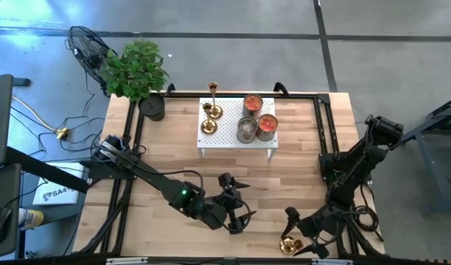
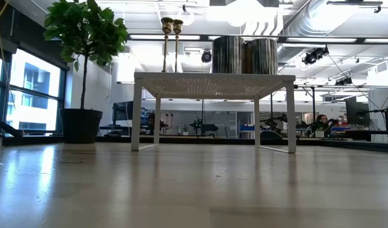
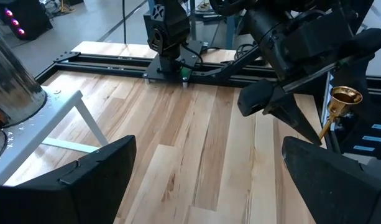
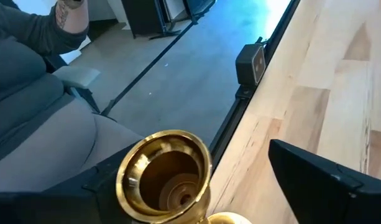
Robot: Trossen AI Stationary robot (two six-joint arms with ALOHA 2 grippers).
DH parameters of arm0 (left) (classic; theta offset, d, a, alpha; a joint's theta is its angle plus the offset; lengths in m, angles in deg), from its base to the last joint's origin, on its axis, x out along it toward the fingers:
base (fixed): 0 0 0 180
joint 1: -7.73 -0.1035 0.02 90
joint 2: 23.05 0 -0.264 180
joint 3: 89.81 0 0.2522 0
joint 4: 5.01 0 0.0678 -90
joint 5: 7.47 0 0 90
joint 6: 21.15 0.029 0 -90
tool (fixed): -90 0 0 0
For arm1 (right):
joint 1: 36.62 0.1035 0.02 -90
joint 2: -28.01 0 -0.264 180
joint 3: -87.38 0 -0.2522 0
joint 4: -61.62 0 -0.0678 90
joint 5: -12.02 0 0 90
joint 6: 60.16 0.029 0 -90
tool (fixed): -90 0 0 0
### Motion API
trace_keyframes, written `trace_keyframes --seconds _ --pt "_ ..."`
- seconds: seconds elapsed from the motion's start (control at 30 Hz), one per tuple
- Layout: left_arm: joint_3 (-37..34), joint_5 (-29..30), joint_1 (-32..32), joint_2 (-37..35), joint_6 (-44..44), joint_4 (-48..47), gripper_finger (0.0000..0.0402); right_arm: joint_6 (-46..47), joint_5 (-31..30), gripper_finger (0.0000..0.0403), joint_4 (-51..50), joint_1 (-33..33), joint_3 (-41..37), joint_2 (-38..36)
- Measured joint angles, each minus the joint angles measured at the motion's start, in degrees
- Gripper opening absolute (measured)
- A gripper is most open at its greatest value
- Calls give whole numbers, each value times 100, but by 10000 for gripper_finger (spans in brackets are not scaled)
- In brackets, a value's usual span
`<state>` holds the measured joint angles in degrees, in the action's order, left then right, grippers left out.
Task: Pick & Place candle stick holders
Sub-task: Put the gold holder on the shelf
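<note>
While the brass candle stick holder [image 4: 167, 177] stands at the table's [image 1: 284, 177] near edge between the spread fingers of my right gripper [image 1: 299, 240], nothing grips it yet. If I close off-centre, I reckon it tips over the rim. Two others [image 1: 210, 116] sit on the white stand [image 1: 225, 140]. My left gripper [image 1: 236, 202] waits mid-table, jaws wide apart.

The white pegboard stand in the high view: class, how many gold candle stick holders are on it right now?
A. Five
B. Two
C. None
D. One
B. Two candle stick holders stand clustered at the left end of the white stand, beside the cans; a third candle stick holder is at the table's near edge, between the right gripper's fingers.
</note>
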<state>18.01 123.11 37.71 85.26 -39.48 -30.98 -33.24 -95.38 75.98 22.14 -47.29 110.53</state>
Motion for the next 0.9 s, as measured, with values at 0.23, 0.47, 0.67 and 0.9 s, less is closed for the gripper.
trace_keyframes --seconds 0.23,0.47,0.67,0.9 --pt "0 -6 0 0 -2 -17 397 2 106 267 0 0 0 0" --pt "0 -397 0 0 -20 -55 397 -39 153 179 0 15 0 0" --pt "-4 -495 2 66 -25 -129 397 -439 109 87 11 13 0 0" --pt "3 -745 -2 324 -160 -95 397 -892 -47 88 244 13 0 -2"
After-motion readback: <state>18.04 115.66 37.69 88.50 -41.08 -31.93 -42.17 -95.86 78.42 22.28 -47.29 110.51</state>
